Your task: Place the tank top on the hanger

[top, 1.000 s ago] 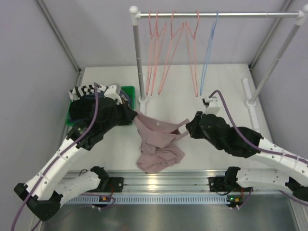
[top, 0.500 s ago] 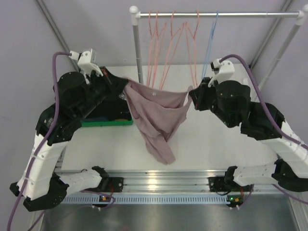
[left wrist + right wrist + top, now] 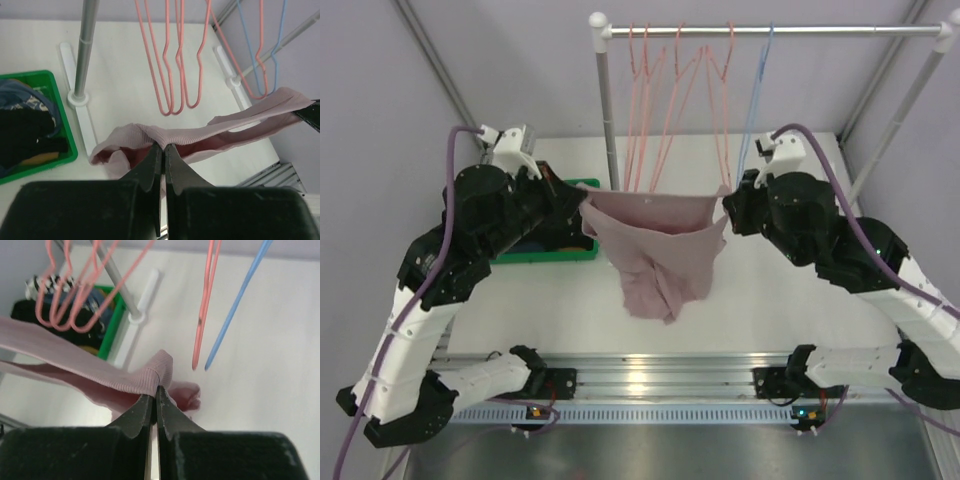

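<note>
The dusty-pink tank top (image 3: pixel 660 250) hung above the white table (image 3: pixel 790 300), its upper edge stretched flat between two robot arms and its body drooping in folds; whether the lowest fold touched the tabletop could not be told. The left gripper (image 3: pixel 161 147) was pinched shut on one end of the ribbed edge, and the right gripper (image 3: pixel 155 387) was clamped tight on the other end. Behind the cloth, the light-blue hanger (image 3: pixel 756 100) dangled bare from the rack's silver rail (image 3: pixel 820 31), to the right of a row of pink hangers (image 3: pixel 665 110). A green bin (image 3: pixel 555 255) of dark clothes sat on the table under the left arm.
</note>
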{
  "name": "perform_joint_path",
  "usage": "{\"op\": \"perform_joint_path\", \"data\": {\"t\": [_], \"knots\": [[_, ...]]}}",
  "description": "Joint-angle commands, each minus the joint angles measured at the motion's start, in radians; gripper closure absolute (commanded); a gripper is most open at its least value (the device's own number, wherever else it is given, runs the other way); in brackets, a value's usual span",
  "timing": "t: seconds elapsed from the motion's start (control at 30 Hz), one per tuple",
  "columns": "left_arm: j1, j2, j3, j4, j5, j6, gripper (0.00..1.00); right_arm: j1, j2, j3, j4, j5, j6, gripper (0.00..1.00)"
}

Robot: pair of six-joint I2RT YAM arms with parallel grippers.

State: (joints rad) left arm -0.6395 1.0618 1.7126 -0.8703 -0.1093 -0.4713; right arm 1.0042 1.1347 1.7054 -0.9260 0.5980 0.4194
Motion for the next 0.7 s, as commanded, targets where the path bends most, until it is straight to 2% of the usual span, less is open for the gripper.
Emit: {"op": "perform_joint_path", "data": {"t": [0.0,0.23,0.33,0.37,0.53,0.67], "knots": [[0.003,-0.083,-0.137,0.011,0.028,-0.033,1.00,-0.012,-0.085,-0.183,0.050,-0.052,0.073,1.00],[0.004,-0.218,-0.566,0.132,0.105,-0.157,1.00,-0.010,-0.226,-0.607,0.137,-0.133,0.269,1.00],[0.003,-0.229,-0.802,0.253,0.172,-0.216,1.00,-0.010,-0.250,-0.780,0.188,-0.168,0.330,1.00],[0.003,-0.212,-0.844,0.286,0.183,-0.237,1.00,-0.010,-0.250,-0.862,0.244,-0.179,0.344,1.00],[0.003,-0.106,-1.024,0.508,0.221,-0.270,1.00,-0.012,-0.181,-1.027,0.397,-0.205,0.386,1.00],[0.003,0.028,-1.039,0.594,0.252,-0.262,0.98,-0.024,-0.078,-1.070,0.486,-0.204,0.389,0.99]]}}
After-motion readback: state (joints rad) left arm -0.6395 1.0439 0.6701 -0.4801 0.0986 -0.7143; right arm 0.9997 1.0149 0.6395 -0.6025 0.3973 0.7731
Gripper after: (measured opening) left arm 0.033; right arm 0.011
